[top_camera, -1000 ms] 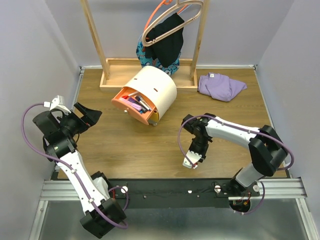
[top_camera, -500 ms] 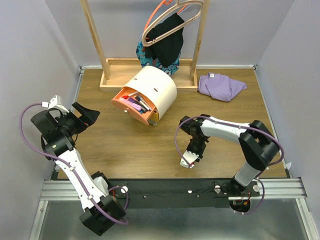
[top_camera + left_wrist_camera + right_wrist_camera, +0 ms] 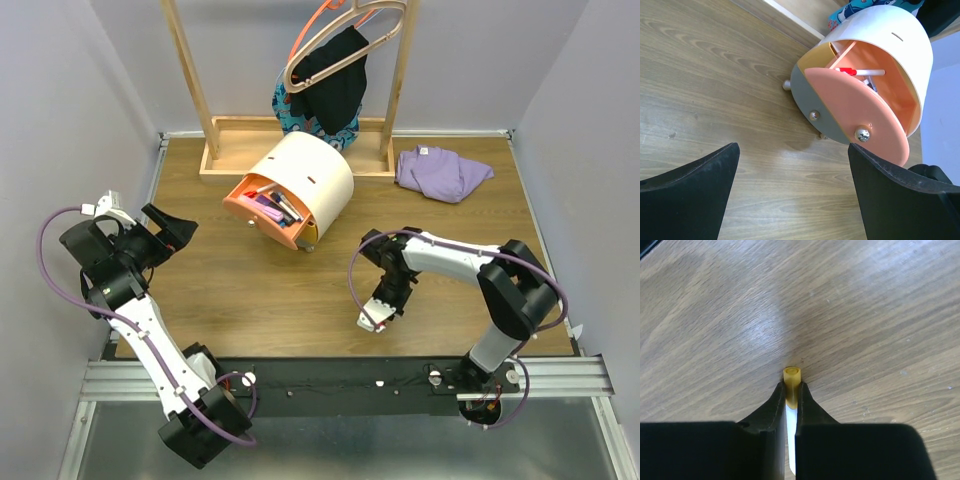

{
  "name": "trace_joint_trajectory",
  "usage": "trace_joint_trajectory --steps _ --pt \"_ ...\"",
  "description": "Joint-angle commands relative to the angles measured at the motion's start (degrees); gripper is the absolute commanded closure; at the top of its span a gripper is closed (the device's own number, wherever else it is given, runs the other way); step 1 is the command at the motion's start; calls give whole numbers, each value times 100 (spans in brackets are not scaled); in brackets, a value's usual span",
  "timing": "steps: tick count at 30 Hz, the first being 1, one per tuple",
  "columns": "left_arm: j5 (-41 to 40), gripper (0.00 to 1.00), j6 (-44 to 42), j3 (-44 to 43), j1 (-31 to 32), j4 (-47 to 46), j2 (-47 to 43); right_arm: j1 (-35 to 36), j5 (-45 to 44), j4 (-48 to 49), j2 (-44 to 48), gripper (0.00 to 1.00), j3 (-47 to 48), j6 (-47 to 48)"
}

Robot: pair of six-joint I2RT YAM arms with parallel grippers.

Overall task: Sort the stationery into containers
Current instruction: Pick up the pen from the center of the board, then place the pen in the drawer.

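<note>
The cream drum-like chest [image 3: 305,172] stands at the back middle of the table, its orange drawer [image 3: 262,212] pulled open with several pens [image 3: 272,205] inside. It also shows in the left wrist view [image 3: 880,55], where a red-capped white pen [image 3: 860,72] lies in the orange drawer [image 3: 860,125]. My right gripper [image 3: 792,385] is shut on a white marker with an orange-yellow tip [image 3: 792,380], its tip close above the wood. In the top view that gripper [image 3: 392,290] is near the table's front middle. My left gripper [image 3: 175,230] is open and empty, left of the chest.
A wooden rack base [image 3: 235,150] with uprights, hangers and hanging clothes stands behind the chest. A purple cloth [image 3: 440,170] lies at the back right. The table's front edge runs just below my right gripper.
My right arm has shifted slightly left and down, and its gripper has closed on the marker. My left gripper has drifted a little left.
</note>
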State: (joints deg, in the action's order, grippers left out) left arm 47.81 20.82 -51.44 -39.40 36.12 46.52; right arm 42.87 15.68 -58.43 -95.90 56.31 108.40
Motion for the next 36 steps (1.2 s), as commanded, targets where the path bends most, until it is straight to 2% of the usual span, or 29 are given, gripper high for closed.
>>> trace_joint_trajectory --steps 1,6,7,10,13,16,19,20,22,23,24,27,30,36 --pt "44 1 115 -94 -50 -157 24 -60 231 -343 -237 95 440 -485" --pt "140 1 378 -33 -42 -482 41 -77 1014 -1283 -192 96 2319 -1599" --pt "149 1 449 2 -42 -544 50 -112 1346 -1441 -236 96 3114 -1803" --pt "228 1 694 72 -42 -825 85 -165 1936 -1951 -456 96 4409 -2533" --pt "264 1 748 82 -33 -966 129 -156 2376 -2076 -448 96 4967 -3227" --pt "290 1 748 73 -24 -1010 138 -156 2693 -1760 -351 97 5389 -3991" --pt "299 1 827 116 2 -1107 120 -165 3088 -962 -307 98 5662 -5097" --pt "299 1 888 134 2 -1124 103 -156 3229 -385 -307 98 5706 -5431" --pt "308 1 933 169 11 -1168 76 -165 3615 250 -376 98 5847 -6547" --pt "308 1 933 169 11 -1168 68 -156 3739 941 -421 98 5917 -7003" --pt "316 1 907 152 20 -1125 50 -165 3853 1296 -499 98 5987 -7913" --pt "308 1 819 82 37 -985 24 -156 4144 2519 -807 97 6163 -9296" --pt "299 1 748 38 46 -870 -38 -156 4119 3179 -1080 96 6234 -9766" --pt "255 1 643 73 64 -694 -135 -156 3916 3760 -1501 96 6357 -10135"
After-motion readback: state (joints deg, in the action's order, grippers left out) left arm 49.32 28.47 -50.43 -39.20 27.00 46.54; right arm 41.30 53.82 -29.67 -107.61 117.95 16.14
